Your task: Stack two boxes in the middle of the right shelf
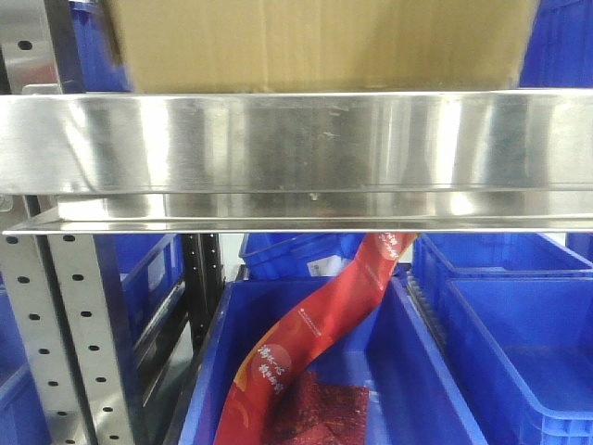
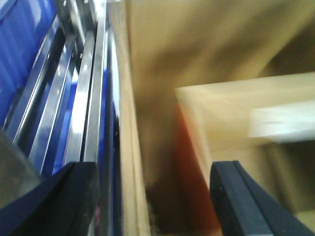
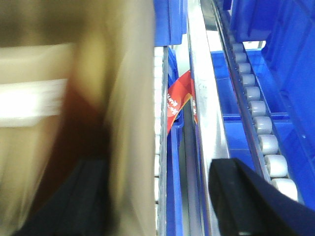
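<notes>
Where front view hides pincers | left pincer (image 2: 152, 196) straddles box (image 2: 162, 64)

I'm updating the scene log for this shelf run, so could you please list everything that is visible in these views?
cardboard box: at least one, brown, above the shelf rail at the top of the front view; blurred in both wrist views, so the count is unsure.
shelf: one level, shiny steel, a broad front rail across the front view.
perforated uprights: steel, lower left below the rail.
blue bins: several, blue plastic, below and behind the shelf.
red packet: one long strip with pale print, hanging into the middle bin.
rollers: one row, pale grey, on the right of the right wrist view.
left end effector: black fingers, apart, beside cardboard.
right end effector: black fingers, apart, beside cardboard.
</notes>
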`<action>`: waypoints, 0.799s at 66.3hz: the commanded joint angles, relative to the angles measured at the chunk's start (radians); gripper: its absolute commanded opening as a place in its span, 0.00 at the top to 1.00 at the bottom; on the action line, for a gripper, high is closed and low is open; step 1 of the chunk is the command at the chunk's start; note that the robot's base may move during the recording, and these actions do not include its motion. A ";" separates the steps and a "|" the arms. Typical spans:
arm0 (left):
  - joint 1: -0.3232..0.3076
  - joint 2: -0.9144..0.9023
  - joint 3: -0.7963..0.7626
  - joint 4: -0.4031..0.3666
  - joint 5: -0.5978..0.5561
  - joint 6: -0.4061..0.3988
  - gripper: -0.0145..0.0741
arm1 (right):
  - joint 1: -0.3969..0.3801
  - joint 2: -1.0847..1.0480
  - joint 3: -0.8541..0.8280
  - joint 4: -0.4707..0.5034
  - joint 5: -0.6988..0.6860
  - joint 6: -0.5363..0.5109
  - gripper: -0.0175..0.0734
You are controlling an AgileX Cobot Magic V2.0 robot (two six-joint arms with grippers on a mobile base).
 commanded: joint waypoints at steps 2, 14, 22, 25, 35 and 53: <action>-0.001 -0.013 -0.011 0.014 -0.025 0.001 0.39 | -0.006 -0.028 -0.005 -0.010 0.019 -0.009 0.45; -0.001 -0.027 -0.011 0.012 -0.018 0.001 0.47 | -0.006 -0.057 -0.005 -0.010 0.050 -0.009 0.53; -0.001 -0.023 -0.011 0.012 -0.006 0.001 0.70 | -0.006 -0.053 -0.005 -0.010 0.090 -0.009 0.76; -0.001 -0.020 -0.011 0.012 -0.006 0.001 0.80 | -0.006 -0.049 -0.005 -0.010 0.103 -0.009 0.86; -0.001 -0.015 -0.009 -0.012 0.028 0.003 0.96 | -0.006 -0.037 -0.005 -0.005 0.141 -0.009 0.99; -0.003 -0.123 0.114 -0.197 -0.034 0.174 0.96 | -0.006 -0.157 0.097 0.153 -0.033 -0.242 0.99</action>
